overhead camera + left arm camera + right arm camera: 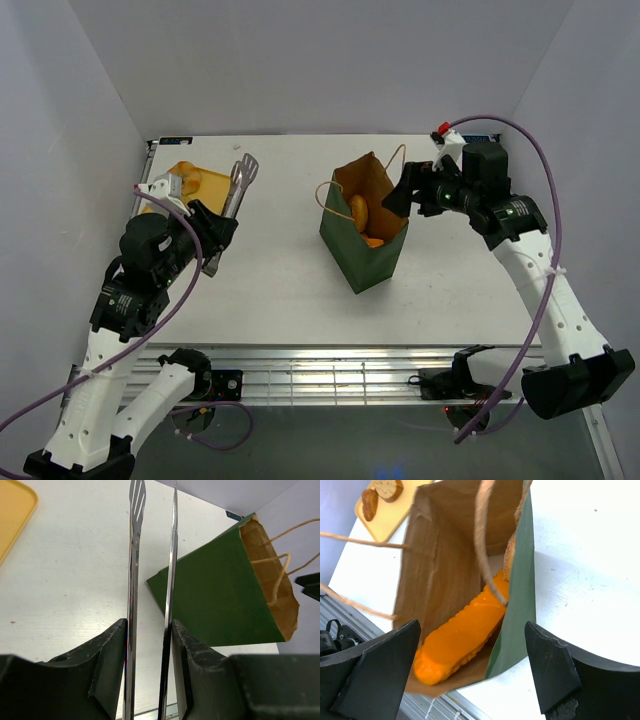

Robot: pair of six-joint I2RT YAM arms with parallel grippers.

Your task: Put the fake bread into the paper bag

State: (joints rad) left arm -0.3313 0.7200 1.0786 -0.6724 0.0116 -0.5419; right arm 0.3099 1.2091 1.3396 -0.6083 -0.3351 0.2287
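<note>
The dark green paper bag (362, 248) stands open at mid-table. Inside it lie a long ridged orange loaf (465, 630) and a seeded bagel (509, 555); a round piece (358, 209) also shows from above. Two brown bread pieces (382, 490) sit on the yellow tray. My right gripper (400, 197) is open at the bag's right rim; in its wrist view (475, 672) the bag's mouth lies between its fingers. My left gripper (214, 232) holds the metal tongs (238, 183), left of the bag. The tongs' two blades (150, 555) run between its fingers (112, 650).
The flat yellow tray (203, 180) lies at the back left, partly behind the left arm, and shows in the left wrist view (14, 515). The bag's tan string handles (398, 160) stick up. White walls enclose the table; a metal rail (330, 375) runs along the near edge.
</note>
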